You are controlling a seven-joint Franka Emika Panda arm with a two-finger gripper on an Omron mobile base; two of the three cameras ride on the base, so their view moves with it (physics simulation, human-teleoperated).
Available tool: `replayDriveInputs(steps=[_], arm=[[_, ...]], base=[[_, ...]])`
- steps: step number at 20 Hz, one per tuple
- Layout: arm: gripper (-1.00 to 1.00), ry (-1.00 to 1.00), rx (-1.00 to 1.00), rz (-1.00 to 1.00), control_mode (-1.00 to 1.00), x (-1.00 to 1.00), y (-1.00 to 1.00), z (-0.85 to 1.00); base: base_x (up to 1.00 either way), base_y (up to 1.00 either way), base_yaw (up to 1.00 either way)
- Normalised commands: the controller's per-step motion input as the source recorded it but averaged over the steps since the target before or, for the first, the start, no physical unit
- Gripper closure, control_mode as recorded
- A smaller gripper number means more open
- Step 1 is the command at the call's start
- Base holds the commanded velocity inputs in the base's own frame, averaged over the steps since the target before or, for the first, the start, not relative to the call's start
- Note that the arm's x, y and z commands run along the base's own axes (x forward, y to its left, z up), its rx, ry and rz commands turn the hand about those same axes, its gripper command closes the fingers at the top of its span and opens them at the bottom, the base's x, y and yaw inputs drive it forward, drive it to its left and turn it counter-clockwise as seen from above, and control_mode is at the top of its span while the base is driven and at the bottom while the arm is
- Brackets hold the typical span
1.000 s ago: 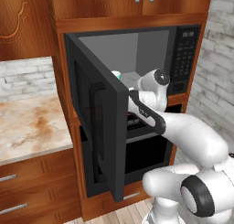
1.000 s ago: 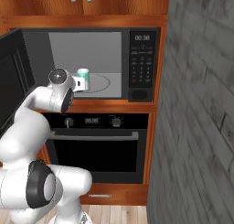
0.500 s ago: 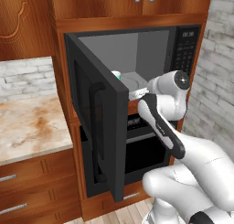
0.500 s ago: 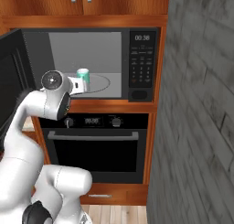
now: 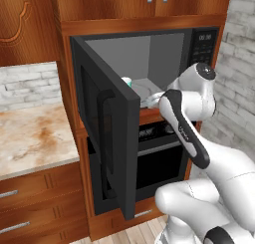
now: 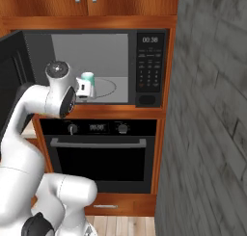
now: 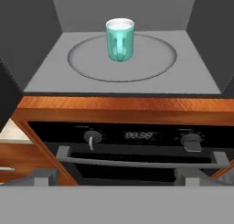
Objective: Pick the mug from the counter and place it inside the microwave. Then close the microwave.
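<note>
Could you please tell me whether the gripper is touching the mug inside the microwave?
Apart. In the hand view the mug stands alone on the round plate, with bare microwave floor between it and the gripper at the bottom.

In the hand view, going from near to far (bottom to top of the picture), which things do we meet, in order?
Fingers → oven handle → oven knobs and display → wooden ledge → round plate → mug → microwave back wall.
</note>
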Motion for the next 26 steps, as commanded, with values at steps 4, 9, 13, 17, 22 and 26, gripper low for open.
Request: replayDriveInputs(steps=[4, 9, 13, 17, 22, 26], arm=[[-1.00, 0.06, 0.00, -0.10, -1.00, -0.18, 0.00, -0.11], [-1.00, -0.11, 0.00, -0.11, -1.00, -0.51, 0.00, -0.27], [-1.00, -0.27, 0.00, -0.02, -1.00, -0.87, 0.00, -0.17], [-1.00, -0.16, 0.00, 0.04, -1.00, -0.68, 0.00, 0.01], [-1.00, -0.07, 0.00, 0.12, -1.00, -0.47, -0.05, 0.00], [-1.00, 0.04, 0.02, 0.10, -1.00, -0.46, -0.15, 0.25]], base=[[0.00, 0.00, 0.00], [0.00, 0.00, 0.00], [0.00, 0.00, 0.00], [0.00, 0.00, 0.00], [0.00, 0.00, 0.00], [0.00, 0.00, 0.00]])
